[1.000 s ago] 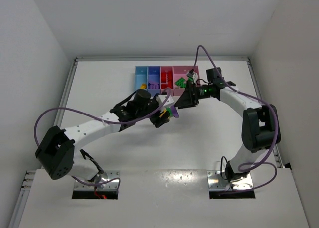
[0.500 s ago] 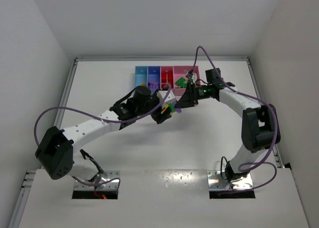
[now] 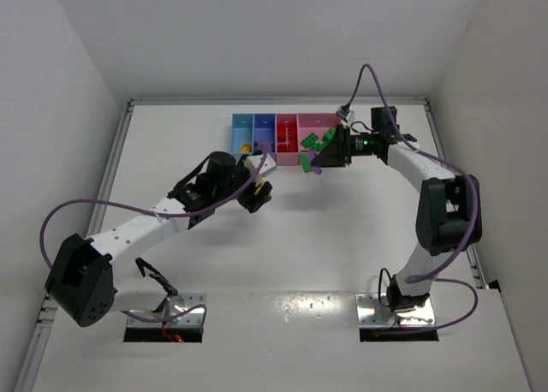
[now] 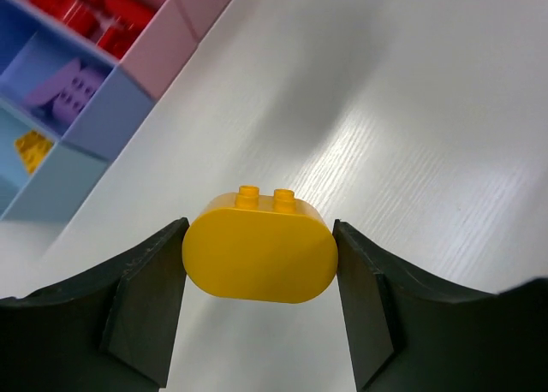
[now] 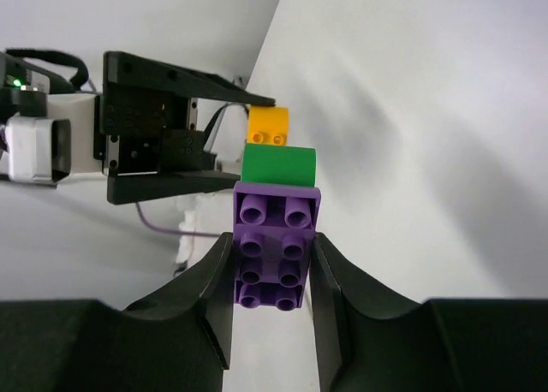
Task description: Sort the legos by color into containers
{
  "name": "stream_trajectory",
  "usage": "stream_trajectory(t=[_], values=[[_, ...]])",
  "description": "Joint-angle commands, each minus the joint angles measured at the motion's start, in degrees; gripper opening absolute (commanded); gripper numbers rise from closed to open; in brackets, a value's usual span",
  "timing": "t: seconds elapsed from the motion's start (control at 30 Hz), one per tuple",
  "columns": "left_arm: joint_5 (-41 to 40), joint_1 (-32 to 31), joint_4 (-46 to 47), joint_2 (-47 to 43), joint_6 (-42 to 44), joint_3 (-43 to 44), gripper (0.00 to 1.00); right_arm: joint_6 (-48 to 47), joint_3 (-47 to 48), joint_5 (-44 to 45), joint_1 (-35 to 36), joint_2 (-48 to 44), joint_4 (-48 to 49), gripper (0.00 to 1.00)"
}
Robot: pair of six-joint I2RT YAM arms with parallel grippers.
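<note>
Left gripper (image 4: 261, 268) is clamped on a yellow brick (image 4: 259, 248), fingers tight against both rounded ends, studs pointing up in the wrist cam. It sits above the table (image 3: 342, 238), left of centre in the top view. Right gripper (image 5: 267, 264) is just beyond it at upper centre, closed on a purple brick (image 5: 267, 246) with a green brick (image 5: 278, 164) stuck on its far end. The two grippers are apart. Bins (image 4: 158, 50) are at top centre, right behind both. Light blue bin has one yellow lego (image 3: 245, 146), periwinkle has purple legos (image 4: 64, 84), narrow pink has red legos (image 4: 94, 7), wide pink has green legos (image 3: 321, 140).
</note>
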Motion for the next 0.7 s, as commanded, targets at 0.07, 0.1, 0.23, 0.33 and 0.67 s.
stream_trajectory(t=[0.07, 0.1, 0.23, 0.33, 0.67], values=[[-1.5, 7.4, -0.4, -4.9, -3.8, -1.3, 0.35, 0.3, 10.7, 1.7, 0.2, 4.6, 4.3, 0.0], [-1.5, 8.6, -0.4, -5.7, -5.9, -1.3, 0.35, 0.3, 12.3, 1.7, 1.0, 6.5, 4.3, 0.0], [4.2, 16.1, -0.4, -6.4, -11.0, -0.7, 0.35, 0.3, 20.2, 5.2, 3.1, 10.9, 4.3, 0.0], [9.4, 19.1, -1.0, -3.6, -15.3, 2.0, 0.35, 0.3, 22.4, 6.9, 3.8, 12.2, 4.3, 0.0], [4.1, 18.6, 2.5, 9.3, -20.0, 16.1, 0.35, -0.3, 17.8, 8.8, 3.8, 7.1, 4.3, 0.0]])
